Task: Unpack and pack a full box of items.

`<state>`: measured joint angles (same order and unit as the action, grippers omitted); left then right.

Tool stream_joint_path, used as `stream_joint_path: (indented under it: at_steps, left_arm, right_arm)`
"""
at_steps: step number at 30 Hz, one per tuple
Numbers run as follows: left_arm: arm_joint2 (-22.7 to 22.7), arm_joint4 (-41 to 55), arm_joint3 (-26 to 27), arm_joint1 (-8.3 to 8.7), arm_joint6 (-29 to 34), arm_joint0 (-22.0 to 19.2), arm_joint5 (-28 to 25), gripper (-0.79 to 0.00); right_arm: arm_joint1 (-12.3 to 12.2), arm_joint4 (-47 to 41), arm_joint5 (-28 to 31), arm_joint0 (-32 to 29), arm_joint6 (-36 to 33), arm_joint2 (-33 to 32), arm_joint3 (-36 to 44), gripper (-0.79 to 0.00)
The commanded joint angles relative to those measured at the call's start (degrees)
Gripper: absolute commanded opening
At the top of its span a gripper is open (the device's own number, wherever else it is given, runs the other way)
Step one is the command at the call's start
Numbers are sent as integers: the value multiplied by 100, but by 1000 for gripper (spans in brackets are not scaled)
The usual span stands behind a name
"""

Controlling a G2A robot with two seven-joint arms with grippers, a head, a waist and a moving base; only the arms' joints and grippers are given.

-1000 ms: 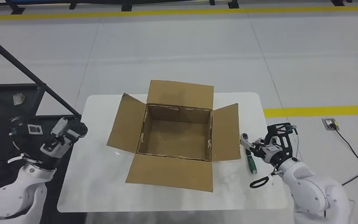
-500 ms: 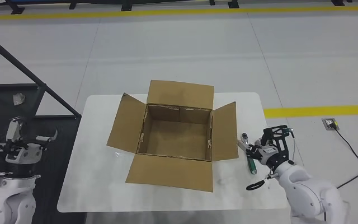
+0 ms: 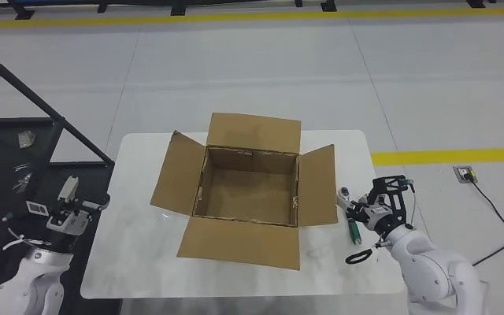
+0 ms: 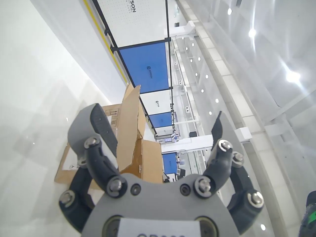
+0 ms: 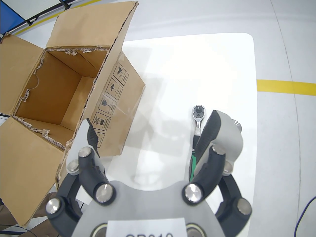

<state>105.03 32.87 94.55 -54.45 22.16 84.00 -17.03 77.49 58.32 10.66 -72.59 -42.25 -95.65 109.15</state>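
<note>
White table (image 3: 126, 236) holds a green-handled steel ratchet wrench (image 5: 198, 114), lengthwise just under one of my spread right fingers (image 5: 209, 129). My left fingers (image 4: 102, 127), also spread, hang well apart from it.

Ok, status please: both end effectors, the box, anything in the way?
Left end effector open, left of the table. Right end effector open, beside the ratchet; a flap close by. Box open, nothing seen inside.
</note>
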Motion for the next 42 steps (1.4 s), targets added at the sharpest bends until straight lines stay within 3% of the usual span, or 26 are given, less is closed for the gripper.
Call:
stream_joint_path:
  at_steps: [1, 4, 7, 12, 14, 24, 28, 36, 42]
  left_arm:
    - [-78, -658, -32, -1, -412, -24, 141, 0]
    - [-553, -1981, -164, -56, -1374, -186, 211, 0]
    - [-994, -2731, -513, -106, -1697, -434, 166, 0]
    - [-1734, -5438, -1124, -157, -2601, -861, -207, 0]
    - [-2048, -6114, -1344, -186, -2685, -1019, -436, 0]
    - [-2160, -6342, -1478, -198, -2642, -1145, -524, 0]
    - [-2495, -7780, -1325, -233, -2872, -1167, 275, 0]
    - [-3390, -8751, -2237, -487, -3233, -2019, 1209, 0]
    - [-4002, -9040, -3049, -720, -3550, -2731, 1210, 0]
  right_arm:
    - [0, 0, 0, 0, 0, 0, 0, 0]
    - [0, 0, 0, 0, 0, 0, 0, 0]
    - [0, 0, 0, 0, 0, 0, 0, 0]
    - [0, 0, 0, 0, 0, 0, 0, 0]
    - [0, 0, 0, 0, 0, 0, 0, 0]
    - [0, 0, 0, 0, 0, 0, 0, 0]
    - [0, 0, 0, 0, 0, 0, 0, 0]
    - [0, 0, 0, 0, 0, 0, 0, 0]
    - [0, 0, 0, 0, 0, 0, 0, 0]
